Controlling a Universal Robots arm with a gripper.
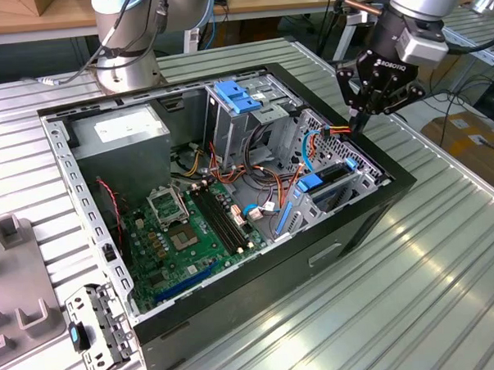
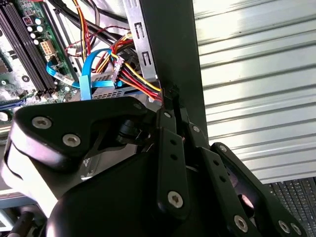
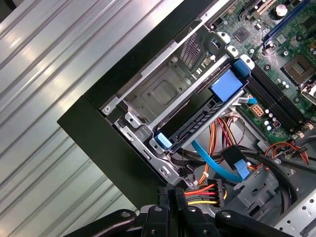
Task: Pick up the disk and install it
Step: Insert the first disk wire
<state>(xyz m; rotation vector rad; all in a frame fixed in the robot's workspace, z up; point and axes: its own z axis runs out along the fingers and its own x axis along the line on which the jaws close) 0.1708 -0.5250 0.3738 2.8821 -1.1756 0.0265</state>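
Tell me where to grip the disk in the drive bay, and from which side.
Grip the disk by its blue rail tabs, one at each end, coming down through the open side of the case. It sits in the bay with cage walls alongside, so probably only its upper edge and tabs are reachable.

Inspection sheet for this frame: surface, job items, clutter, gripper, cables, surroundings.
Surface: ribbed metal table carrying an open PC case.
Job's things: disk lies in the case's corner bay, apart from the gripper.
Clutter: perforated bracket and grey fixture beside the case.
Gripper: gripper shut, tips at the power plug; it pinches it.
Cables: blue data cable loose beside the disk.
Surroundings: second arm's base, cardboard box.
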